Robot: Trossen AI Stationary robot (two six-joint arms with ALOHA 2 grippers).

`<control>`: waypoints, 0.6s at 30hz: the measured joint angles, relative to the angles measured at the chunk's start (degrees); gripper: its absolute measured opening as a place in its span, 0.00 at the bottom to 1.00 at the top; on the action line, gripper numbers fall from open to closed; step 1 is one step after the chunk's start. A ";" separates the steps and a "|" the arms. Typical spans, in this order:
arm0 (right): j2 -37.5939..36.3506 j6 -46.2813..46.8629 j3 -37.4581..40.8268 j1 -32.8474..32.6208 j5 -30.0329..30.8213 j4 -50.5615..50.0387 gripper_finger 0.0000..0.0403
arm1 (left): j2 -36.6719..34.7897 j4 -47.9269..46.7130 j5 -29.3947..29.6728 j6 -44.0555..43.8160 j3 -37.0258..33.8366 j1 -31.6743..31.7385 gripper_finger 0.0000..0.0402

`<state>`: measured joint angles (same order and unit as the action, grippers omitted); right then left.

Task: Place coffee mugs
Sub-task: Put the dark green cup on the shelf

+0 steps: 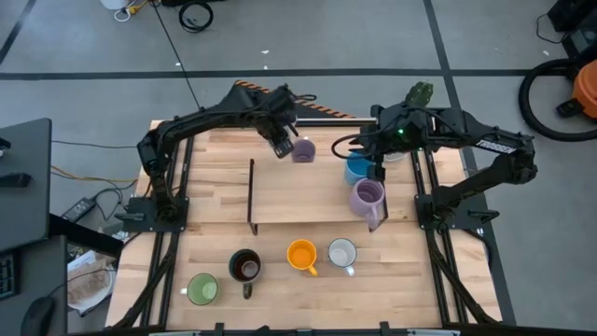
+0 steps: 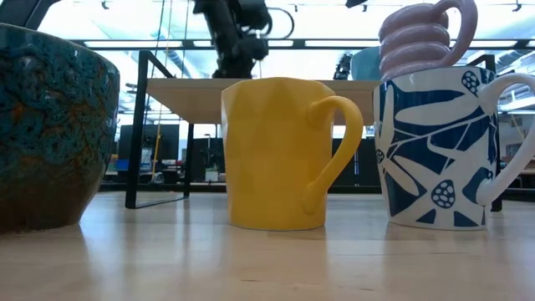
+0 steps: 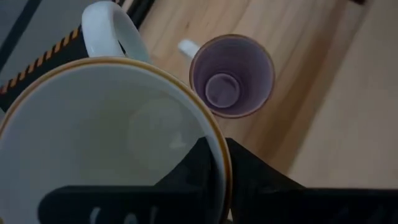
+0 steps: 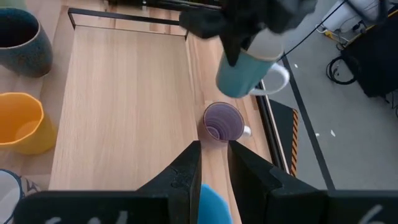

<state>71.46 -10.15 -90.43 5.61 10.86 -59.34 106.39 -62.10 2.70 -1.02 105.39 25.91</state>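
While both arms reach over the raised wooden shelf (image 1: 308,196), we hold 1 mug.

Our left gripper (image 1: 283,147) pinches a white-lined ceramic mug (image 3: 106,149) above a small lavender mug (image 1: 303,150); our right gripper (image 1: 376,171) is empty.

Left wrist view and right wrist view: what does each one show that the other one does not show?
Left wrist only: the white inside of the lifted mug, its rim in the left gripper. Right wrist only: the orange mug, the dark mug, and the blue mug on the shelf. Both: the purple mug, standing below the lifted mug.
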 joint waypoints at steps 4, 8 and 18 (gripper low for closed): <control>-0.78 0.33 0.00 0.00 0.01 -0.02 0.21 | 0.00 -5.13 -0.80 1.00 5.92 -0.91 0.08; -1.66 1.16 0.00 0.00 0.01 -0.28 0.21 | -0.02 -7.13 -5.27 1.49 10.15 -2.58 0.08; -3.53 2.51 -0.02 0.00 0.01 -1.42 0.21 | -0.07 -4.30 -12.80 0.17 11.90 -9.02 0.08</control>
<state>67.93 -7.64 -90.45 5.61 10.87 -60.75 106.32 -66.40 -10.10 -0.85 117.30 16.88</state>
